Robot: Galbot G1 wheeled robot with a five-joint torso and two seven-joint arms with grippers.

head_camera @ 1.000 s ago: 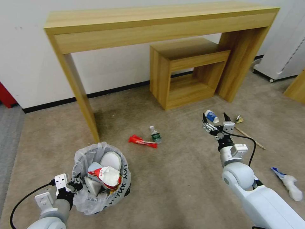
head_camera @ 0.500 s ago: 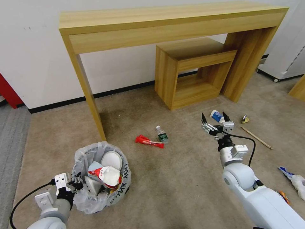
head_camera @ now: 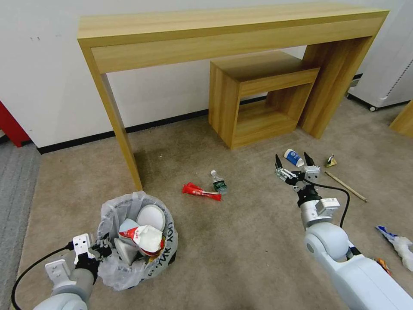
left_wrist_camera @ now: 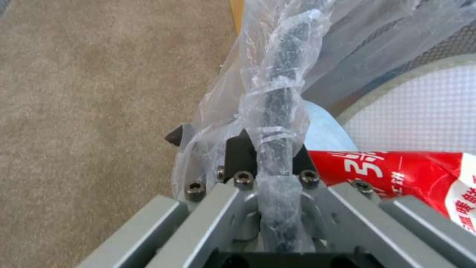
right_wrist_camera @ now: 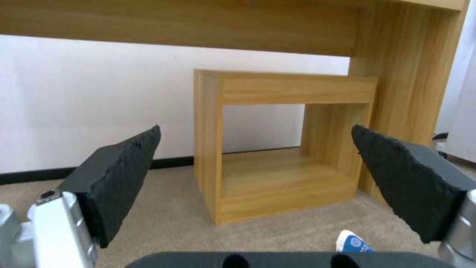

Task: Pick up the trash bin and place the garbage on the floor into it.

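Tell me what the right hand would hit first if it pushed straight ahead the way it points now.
Probably the small wooden stand. The open right hand aims at it across bare carpet; the paper cup lies low, likely beneath that line, though depth is hard to judge.

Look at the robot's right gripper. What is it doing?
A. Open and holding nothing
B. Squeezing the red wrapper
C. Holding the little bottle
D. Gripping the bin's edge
A. The right gripper hangs open above the carpet with its two fingers spread wide and nothing between them; the blue-white paper cup lies on the floor just beyond it.
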